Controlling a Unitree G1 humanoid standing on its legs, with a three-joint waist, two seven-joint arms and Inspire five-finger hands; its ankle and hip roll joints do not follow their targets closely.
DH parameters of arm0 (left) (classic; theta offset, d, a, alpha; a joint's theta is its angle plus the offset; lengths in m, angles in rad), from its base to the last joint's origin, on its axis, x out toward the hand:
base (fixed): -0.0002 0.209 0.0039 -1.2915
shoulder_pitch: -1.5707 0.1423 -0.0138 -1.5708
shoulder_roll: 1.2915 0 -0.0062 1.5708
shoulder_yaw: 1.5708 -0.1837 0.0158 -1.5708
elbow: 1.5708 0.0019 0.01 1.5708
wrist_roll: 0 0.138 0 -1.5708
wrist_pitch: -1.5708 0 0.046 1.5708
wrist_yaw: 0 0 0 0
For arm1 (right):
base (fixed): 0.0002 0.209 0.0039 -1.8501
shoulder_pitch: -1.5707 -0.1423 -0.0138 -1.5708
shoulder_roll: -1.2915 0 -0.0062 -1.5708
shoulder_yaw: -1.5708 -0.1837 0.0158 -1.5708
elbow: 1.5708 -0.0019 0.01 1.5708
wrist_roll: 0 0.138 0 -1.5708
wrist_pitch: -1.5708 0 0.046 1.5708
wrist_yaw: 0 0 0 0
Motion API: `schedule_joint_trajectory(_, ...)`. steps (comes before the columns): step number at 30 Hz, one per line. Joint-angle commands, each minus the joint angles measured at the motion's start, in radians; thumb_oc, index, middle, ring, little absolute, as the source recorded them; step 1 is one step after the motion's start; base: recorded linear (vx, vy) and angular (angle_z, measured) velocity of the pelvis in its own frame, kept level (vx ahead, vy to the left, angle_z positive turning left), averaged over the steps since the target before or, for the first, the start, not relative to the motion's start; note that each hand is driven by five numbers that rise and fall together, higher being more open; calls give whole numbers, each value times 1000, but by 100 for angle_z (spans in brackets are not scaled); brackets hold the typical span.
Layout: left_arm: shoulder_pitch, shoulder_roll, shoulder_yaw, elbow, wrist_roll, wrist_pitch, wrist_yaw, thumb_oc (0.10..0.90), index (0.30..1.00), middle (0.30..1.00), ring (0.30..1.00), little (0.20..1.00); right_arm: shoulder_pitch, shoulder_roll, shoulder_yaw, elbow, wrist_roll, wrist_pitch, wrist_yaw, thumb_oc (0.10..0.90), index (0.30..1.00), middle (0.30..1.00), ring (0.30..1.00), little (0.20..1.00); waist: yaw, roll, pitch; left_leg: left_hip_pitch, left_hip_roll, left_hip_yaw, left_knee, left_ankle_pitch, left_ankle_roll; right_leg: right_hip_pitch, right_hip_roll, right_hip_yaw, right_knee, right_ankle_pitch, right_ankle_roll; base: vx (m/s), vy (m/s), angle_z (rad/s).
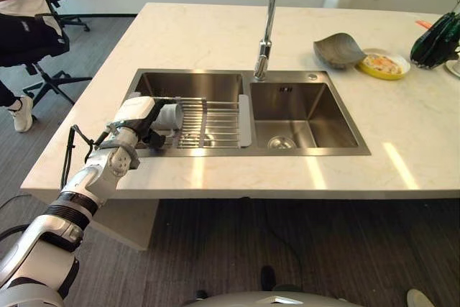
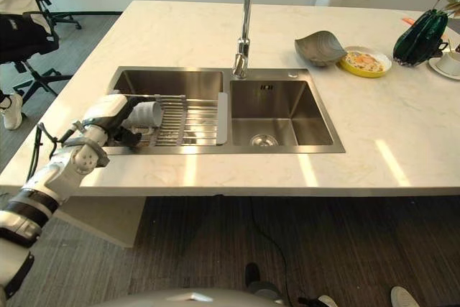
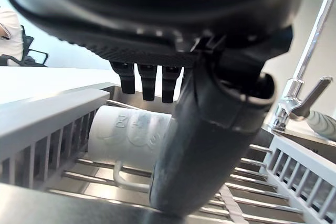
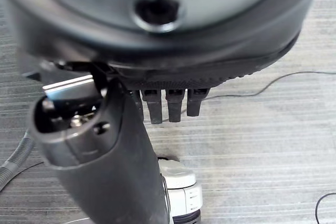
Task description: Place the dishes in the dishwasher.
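Left eye view is showing the left hand (image 1: pixel 144 124) hovering over the rack (image 1: pixel 215 124) in the left sink basin, fingers relaxed and straight, holding nothing. A white mug (image 3: pixel 131 137) is lying on its side in the rack, just beside the fingers. A grey bowl (image 1: pixel 338 49) and yellow plate (image 1: pixel 384 65) are waiting on the bench (image 1: pixel 201 34), so most work is remaining. The right hand (image 4: pixel 105 156) is hanging open above the floor. Rack walls are leaving little room; the bench is offering open space.

Head eyes overlook sink (image 1: pixel 287 113); wrist cameras close.
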Motion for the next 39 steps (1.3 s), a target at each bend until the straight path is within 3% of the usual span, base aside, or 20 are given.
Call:
schedule_joint_trajectory(1,-225,38,21,35,73,4,99,800,900,900,900,900,-32,-43,21,14,30,-12,-12,800,900,900,900,900,7,10,-7,-21,36,-57,9,-59,-30,44,-101,-11,17,-106,148,0,0,0)
schedule_joint_trajectory(13,-262,-15,-40,151,158,30,161,800,900,900,900,900,-43,-43,45,-5,47,-24,-35,800,900,900,900,900,-3,8,-17,-17,38,-54,9,-66,-30,47,-102,-17,17,-109,146,7,1,0)
schedule_joint_trajectory(30,-413,-57,-160,481,128,67,198,800,900,900,900,900,-58,-36,57,30,77,-33,-66,800,900,900,900,900,-40,4,1,-11,44,-8,9,-83,-28,7,-94,27,17,-96,160,3,7,-7)
schedule_joint_trajectory(39,-456,-45,-172,536,57,60,172,800,900,900,900,900,-73,-34,65,38,91,-28,-70,800,900,900,900,900,-45,-4,20,-17,49,13,9,-82,-28,-20,-88,43,17,-81,163,-10,5,-13)
